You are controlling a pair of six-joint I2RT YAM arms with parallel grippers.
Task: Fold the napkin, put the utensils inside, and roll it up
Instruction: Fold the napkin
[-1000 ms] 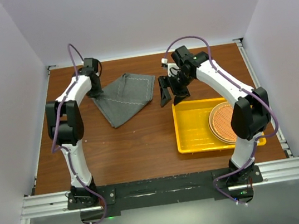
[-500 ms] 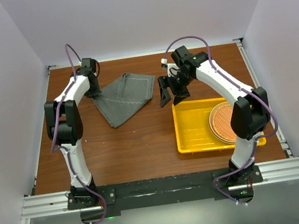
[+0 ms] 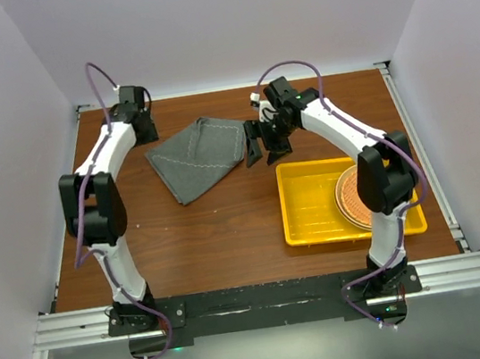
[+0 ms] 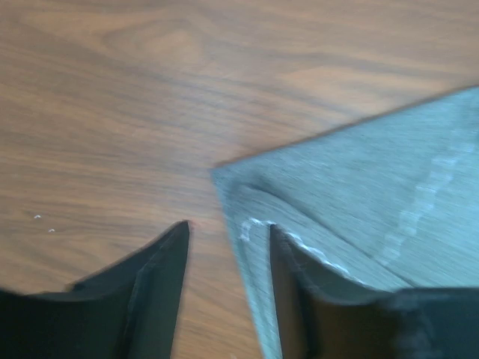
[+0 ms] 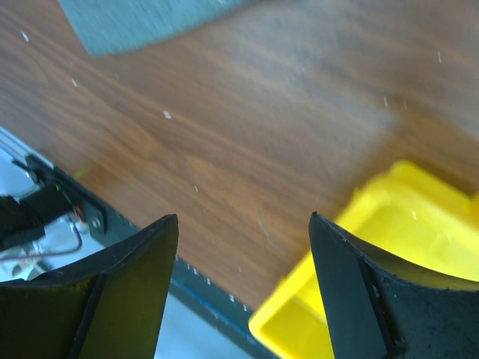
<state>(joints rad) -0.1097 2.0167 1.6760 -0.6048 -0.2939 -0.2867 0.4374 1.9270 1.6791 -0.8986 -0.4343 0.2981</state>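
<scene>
Nearest me, at the lower right of the overhead view, the yellow tray [image 3: 297, 225] holds the round woven mat [image 3: 357, 196]. I can't make out the utensils anywhere, and the right arm covers part of the tray. Further up, left of centre, the napkin [image 3: 200, 154] lies flat on the table [image 3: 229, 226], partly folded with its stitched line showing.

The right gripper [image 5: 242, 218] has barely moved from the tray's far corner and still hovers just beside the napkin's right edge, jaws wide and empty.

Farthest off, at the upper left, is the real change. The left gripper [image 4: 228, 226] was pinched on the napkin's left corner a second ago and has now let go and drawn back. Its jaws stand parted, with the corner lying loose just ahead of them. I judge the fold has been set down, so either another fold or fetching the utensils comes next.
</scene>
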